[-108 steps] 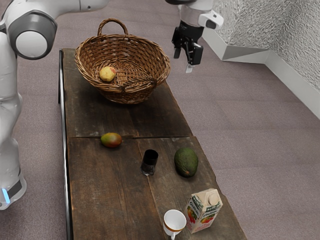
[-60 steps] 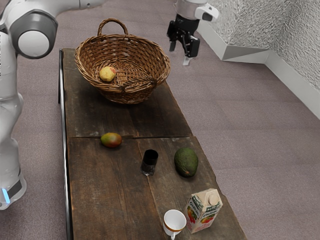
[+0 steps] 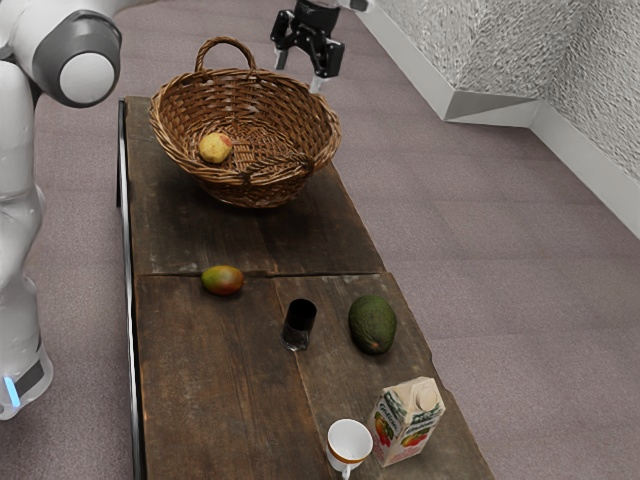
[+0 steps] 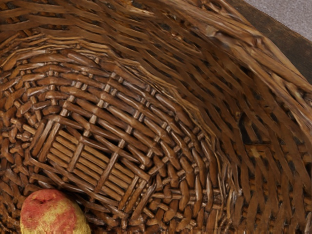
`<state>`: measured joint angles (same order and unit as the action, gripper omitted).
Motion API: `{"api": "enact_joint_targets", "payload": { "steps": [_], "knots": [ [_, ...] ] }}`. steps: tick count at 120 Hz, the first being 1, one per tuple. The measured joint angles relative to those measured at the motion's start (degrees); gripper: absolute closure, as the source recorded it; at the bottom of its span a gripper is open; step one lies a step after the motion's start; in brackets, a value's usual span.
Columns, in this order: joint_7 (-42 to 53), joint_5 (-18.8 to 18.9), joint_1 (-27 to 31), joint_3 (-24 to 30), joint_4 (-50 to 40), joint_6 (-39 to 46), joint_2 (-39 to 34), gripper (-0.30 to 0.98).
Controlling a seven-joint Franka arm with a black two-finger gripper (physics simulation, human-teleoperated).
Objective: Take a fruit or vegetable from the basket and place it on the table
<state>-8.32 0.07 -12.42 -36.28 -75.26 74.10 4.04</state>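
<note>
Well, the basket [image 3: 262, 178] sits by the table's [image 3: 230, 235] far edge, a broad stretch of planks separating it from one mango [image 3: 222, 280], one avocado [image 3: 372, 325], one glass [image 3: 299, 325], one cup [image 3: 349, 442] and one carton [image 3: 406, 425]. One red-and-yellow fruit [image 3: 214, 148] lies inside the basket, while the gripper [image 3: 298, 73] hangs near the rim, jaws spread wide around only air.

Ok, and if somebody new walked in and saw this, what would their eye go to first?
Probably the big wicker basket at the far end of the table, with one red-and-yellow fruit lying inside it. Next, perhaps, the black fingers, spread apart near the basket's upper right in the exterior view. Toward the near end, the dark green avocado and the printed carton stand out too.
</note>
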Motion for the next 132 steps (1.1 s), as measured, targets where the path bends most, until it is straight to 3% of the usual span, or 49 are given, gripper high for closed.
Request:
{"api": "enact_joint_targets", "payload": {
  "steps": [27,53,68,132],
  "knots": [
    [-1.3,0.6,-4.2,0.1,-11.7,-0.1,-9.0,0.0],
    [-2.5,2.5,-0.8,3.5,-25.9,6.5,-18.5,0.0],
    [-3.1,3.0,7.6,10.9,-32.3,8.7,-23.3,0.0],
    [-4.3,5.4,12.7,12.0,-40.3,14.9,-26.0,0.0]
  ]
}}
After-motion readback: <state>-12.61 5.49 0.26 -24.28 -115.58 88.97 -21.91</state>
